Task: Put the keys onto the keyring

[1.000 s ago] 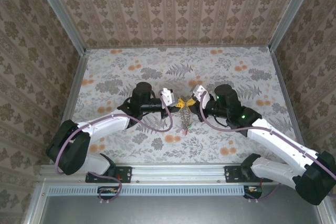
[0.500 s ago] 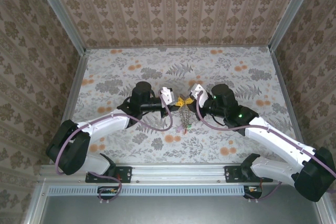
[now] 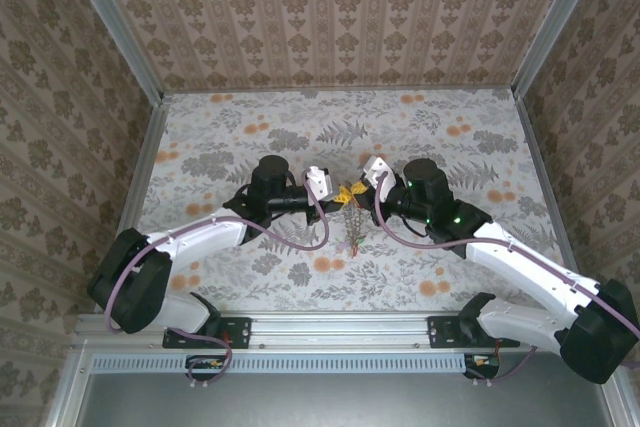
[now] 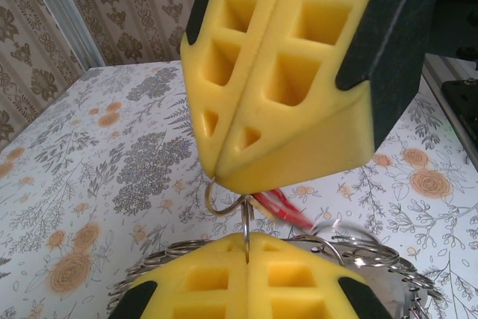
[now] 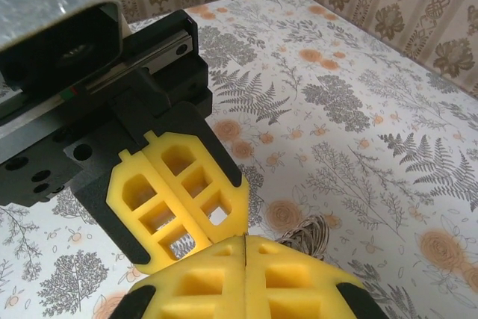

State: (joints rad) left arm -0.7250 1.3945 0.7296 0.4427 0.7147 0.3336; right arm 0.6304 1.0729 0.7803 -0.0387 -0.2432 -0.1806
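- The left gripper (image 4: 246,248) has its yellow pads pressed together, and they pinch a thin metal loop (image 4: 218,204) at the tip
- The right gripper (image 4: 222,163) meets the left gripper tip to tip, coming from the other side
- Its pads are pressed together too
- The top of the loop reaches the right gripper's tip, but I cannot tell if it is pinched there
- The keyring (image 4: 373,255) is a bunch of silver coils just under the left gripper's tip, curling out on both sides of it
- A key with a red tag (image 4: 282,209) is by the left gripper's tip, just past the loop
- From above, the keyring trails from the left gripper's tip toward the arm bases, over the flowery table (image 3: 440,147)
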